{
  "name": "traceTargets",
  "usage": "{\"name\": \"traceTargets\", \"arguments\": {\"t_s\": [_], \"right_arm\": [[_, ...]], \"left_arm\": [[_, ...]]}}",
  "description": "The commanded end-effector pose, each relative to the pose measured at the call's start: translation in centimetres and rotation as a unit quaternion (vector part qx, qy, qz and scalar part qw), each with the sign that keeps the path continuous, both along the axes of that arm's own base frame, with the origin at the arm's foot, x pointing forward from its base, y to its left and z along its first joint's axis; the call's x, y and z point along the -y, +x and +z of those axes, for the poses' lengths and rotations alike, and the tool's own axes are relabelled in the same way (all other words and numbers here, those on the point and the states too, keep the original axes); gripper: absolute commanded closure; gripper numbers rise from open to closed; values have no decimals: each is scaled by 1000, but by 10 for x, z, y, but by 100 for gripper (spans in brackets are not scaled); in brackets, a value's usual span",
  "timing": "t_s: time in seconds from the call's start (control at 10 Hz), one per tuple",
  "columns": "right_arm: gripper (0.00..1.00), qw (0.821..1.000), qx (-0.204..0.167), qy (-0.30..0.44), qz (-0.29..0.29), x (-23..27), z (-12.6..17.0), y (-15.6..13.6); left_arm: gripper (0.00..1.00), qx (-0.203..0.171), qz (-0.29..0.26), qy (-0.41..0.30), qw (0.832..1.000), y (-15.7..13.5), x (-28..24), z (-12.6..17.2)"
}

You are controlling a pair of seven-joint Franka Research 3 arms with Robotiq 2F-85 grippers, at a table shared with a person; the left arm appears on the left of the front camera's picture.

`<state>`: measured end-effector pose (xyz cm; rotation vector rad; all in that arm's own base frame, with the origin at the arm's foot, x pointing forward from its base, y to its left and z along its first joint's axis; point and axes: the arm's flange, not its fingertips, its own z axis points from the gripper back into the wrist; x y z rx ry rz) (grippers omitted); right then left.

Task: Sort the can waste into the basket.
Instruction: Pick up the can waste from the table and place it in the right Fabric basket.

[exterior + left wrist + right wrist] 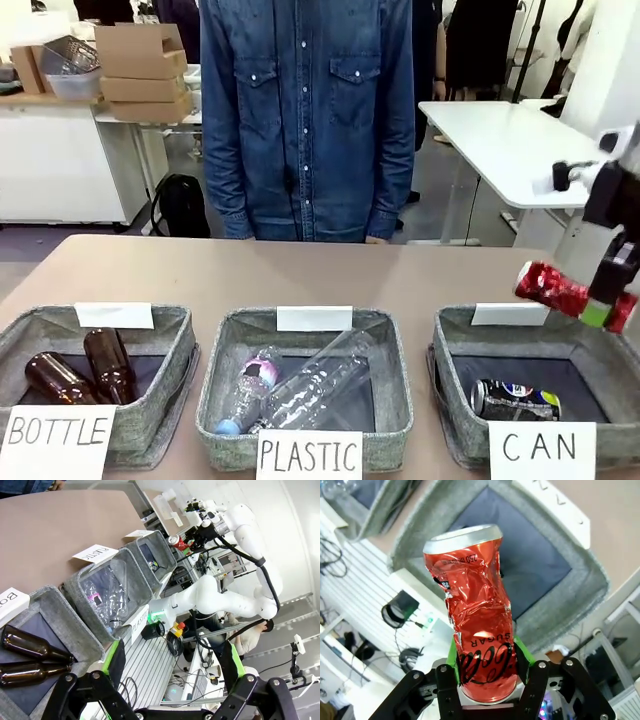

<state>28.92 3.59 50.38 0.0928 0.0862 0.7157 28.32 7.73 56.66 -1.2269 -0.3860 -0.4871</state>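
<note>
While the red can (560, 291) is clamped crosswise between the green pads (451, 656) of the right gripper (610, 300), it hangs in the air above the near right part of the CAN basket (455, 345). Its long axis runs roughly horizontal, parallel to the basket's far rim, with the free end pointing toward the table's middle and the gripped end at the basket's right edge. In the right wrist view the crumpled can (475, 615) stands out from between the fingers, and the dark bottom of the basket (530, 560) lies directly beyond its free end. The release therefore appears to depend on one relation: the can sits over the far rim rather than over the middle of the basket, so a short travel toward the near edge would centre it. The dark printed can (515, 399) already lies on its side on the basket bottom. The left gripper (172, 672) hangs with jaws spread and empty, off the table's left edge, beside the BOTTLE basket (55, 610), well apart from the can.
</note>
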Motion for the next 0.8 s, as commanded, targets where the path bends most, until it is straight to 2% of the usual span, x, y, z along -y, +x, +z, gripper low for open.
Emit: {"name": "traceTargets", "arguments": {"t_s": [0.0,0.3,0.4,0.5,0.7], "right_arm": [[100,1000,10,6,16,4,-2,2],[100,1000,2,4,29,1,-1,7],[9,999,-2,4,33,1,-2,7],[0,999,0,5,35,2,-2,6],[0,1000,3,9,26,3,-3,5]], "left_arm": [[1,11,-2,-9,1000,-1,1,1],[1,11,-2,-9,1000,-1,1,1],[1,11,-2,-9,1000,-1,1,1],[1,11,-2,-9,1000,-1,1,1],[1,11,-2,-9,1000,-1,1,1]]}}
